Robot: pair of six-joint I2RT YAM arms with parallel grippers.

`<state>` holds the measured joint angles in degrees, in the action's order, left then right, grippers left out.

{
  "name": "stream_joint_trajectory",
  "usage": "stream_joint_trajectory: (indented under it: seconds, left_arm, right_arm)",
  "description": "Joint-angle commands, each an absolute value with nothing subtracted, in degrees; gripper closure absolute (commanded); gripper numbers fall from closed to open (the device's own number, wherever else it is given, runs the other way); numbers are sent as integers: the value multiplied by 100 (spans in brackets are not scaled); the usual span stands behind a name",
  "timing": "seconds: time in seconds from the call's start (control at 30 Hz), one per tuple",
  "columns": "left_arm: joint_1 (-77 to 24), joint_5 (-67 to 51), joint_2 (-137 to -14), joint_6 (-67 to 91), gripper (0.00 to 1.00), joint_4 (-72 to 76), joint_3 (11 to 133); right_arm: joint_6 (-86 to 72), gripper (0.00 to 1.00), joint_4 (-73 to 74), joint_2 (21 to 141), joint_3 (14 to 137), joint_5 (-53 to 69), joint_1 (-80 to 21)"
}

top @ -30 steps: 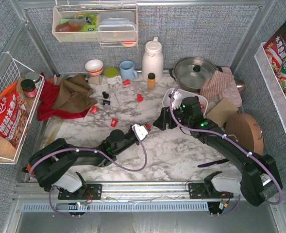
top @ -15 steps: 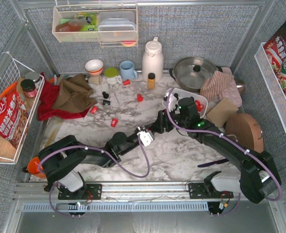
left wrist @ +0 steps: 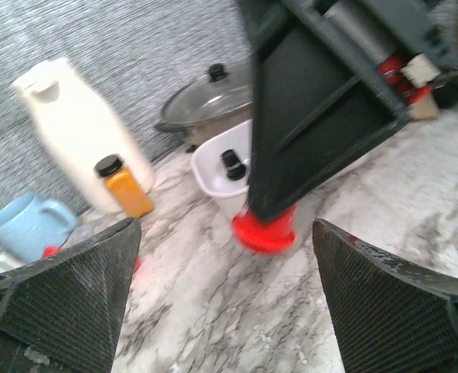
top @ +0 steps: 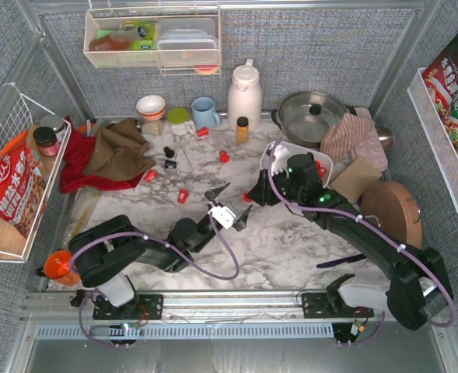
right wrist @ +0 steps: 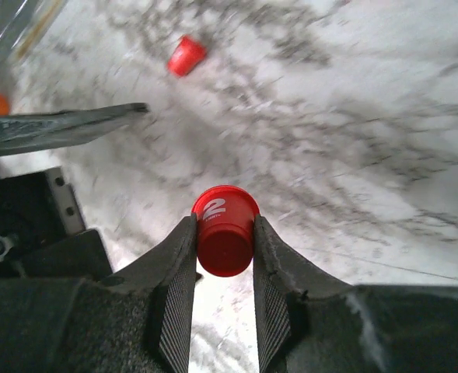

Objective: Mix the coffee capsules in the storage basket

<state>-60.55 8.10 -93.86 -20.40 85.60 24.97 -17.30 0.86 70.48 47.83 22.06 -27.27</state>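
My right gripper is shut on a red coffee capsule, well above the marble and left of the storage basket. The same capsule shows in the left wrist view under the right gripper's dark fingers. My left gripper is wide open a little to the capsule's left, with nothing between its fingers. The white basket holds a black capsule and red ones. Loose red capsules and black ones lie scattered on the table.
A white thermos, an amber bottle, a blue mug and a lidded pot stand along the back. Red and brown cloths lie at the left. A round wooden board sits at the right.
My left gripper has gone from partly open to wide open and risen a little. My right gripper has closed its jaws onto the red capsule beside the basket.
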Motion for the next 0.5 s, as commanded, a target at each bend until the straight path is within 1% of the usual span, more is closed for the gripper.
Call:
stream_joint_trajectory:
  seconds: [0.0,0.03,0.07,0.1,0.17,0.2,0.27,0.3,0.4,0.47]
  left_arm:
    - [-6047,2245,-9448,-1519,1,9405,2439]
    - [-6047,2656,-9453,-1350,1,9366,2476]
    - [-6047,3317,-9464,-1172,1,9309,2530]
    - [-6047,3807,-9457,-998,1,9229,2577]
    - [-6045,4642,-9358,-688,0,8903,2658]
    - [-6027,4976,-9295,-541,0,8644,2698]
    - [-6022,5542,-9110,-185,0,7773,2946]
    - [-6004,5685,-9001,109,0,7042,3109]
    - [-5784,5699,-8684,1665,0,3960,3861]
    - [-5484,5435,-8651,2842,0,2157,4419]
  right_arm:
    - [-1582,100,188,6916,4943,214,-2720]
    - [-1542,100,125,6909,4943,-450,-2710]
    - [-1494,100,18,6935,4915,-1301,-2682]
    - [-1409,100,-126,6988,4877,-1644,-2625]
    - [-1209,100,-460,7182,4829,-2703,-2457]
    - [-1109,100,-649,7310,4820,-2955,-2337]
    - [-996,100,-947,7628,4881,-3092,-2058]
    - [-975,100,-1043,7795,4956,-3018,-1910]
    - [-918,100,-1281,8354,5230,-2589,-1570]
    - [-850,100,-1347,8740,5494,-2195,-1412]
